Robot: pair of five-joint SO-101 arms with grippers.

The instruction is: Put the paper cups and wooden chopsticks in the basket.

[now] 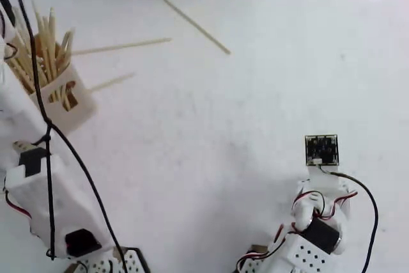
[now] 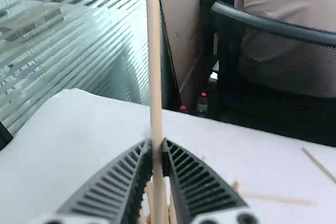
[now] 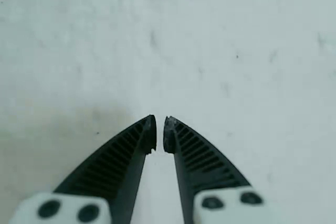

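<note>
Now, one chopstick held upright.
My left end effector pinches it vertical, probably for dropping into the basket beneath; my right end effector, all but closed, holds nothing.

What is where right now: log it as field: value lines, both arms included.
basket: at the left of the table, packed with chopsticks
loose chopsticks: three lying on the table outside the basket
left jaws: shut on one upright chopstick
right jaws: all but closed, nothing between them, above the table
</note>
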